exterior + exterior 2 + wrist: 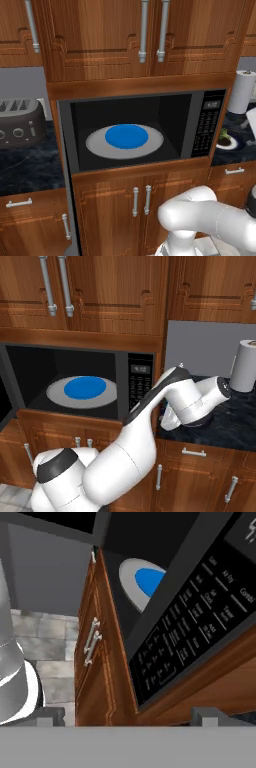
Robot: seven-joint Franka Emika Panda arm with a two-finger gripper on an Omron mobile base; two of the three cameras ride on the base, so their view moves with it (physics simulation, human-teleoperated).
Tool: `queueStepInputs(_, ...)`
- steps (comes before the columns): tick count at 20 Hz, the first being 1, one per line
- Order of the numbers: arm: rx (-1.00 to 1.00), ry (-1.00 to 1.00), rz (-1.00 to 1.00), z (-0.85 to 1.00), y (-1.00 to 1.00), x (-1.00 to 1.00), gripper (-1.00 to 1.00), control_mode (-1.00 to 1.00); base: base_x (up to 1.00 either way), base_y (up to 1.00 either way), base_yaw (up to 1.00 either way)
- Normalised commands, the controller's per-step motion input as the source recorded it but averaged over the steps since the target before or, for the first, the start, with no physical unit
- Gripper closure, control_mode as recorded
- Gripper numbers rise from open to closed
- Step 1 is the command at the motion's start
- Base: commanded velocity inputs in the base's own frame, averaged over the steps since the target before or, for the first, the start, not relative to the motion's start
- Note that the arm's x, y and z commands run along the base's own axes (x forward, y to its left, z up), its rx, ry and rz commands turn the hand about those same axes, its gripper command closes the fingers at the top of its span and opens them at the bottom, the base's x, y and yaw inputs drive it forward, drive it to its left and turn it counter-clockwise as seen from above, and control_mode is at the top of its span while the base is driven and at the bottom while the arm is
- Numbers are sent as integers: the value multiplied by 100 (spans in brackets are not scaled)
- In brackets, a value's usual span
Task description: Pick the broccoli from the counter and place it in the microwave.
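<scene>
Two fingertips spread wide, tool (127, 716) holding nothing, facing the microwave (185, 632) panel. Broccoli (223, 135), probably that green lump, sits on a plate (231, 143) on the worktop (240, 150), right of it.

One microwave (145, 131), one blue disc (126, 136), one toaster (20, 122), one paper towel roll (246, 372), one plate (231, 143), one broccoli (223, 135).

The toaster (20, 122) runs off the left edge; the green lump on the far-right plate (231, 141) is too small to identify.
</scene>
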Motion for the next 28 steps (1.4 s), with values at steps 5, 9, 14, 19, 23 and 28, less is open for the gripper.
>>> queueStepInputs(5, -1, -30, 1, -17, -7, 39, -100, -100, 0, 0, 0)
queueStepInputs(9, -5, -23, 0, -13, -23, 45, -100, -100, 0, 0, 0)
queueStepInputs(14, -10, -12, 0, -19, -36, 52, -100, -100, 0, 0, 0)
queueStepInputs(19, -12, -1, 5, -25, -52, 41, -100, -100, 0, 0, 0)
queueStepInputs(23, -9, 0, 7, -19, -32, 51, -100, -100, 0, 0, 0)
queueStepInputs(28, -3, 0, 11, -14, -27, 44, -100, -100, 0, 0, 0)
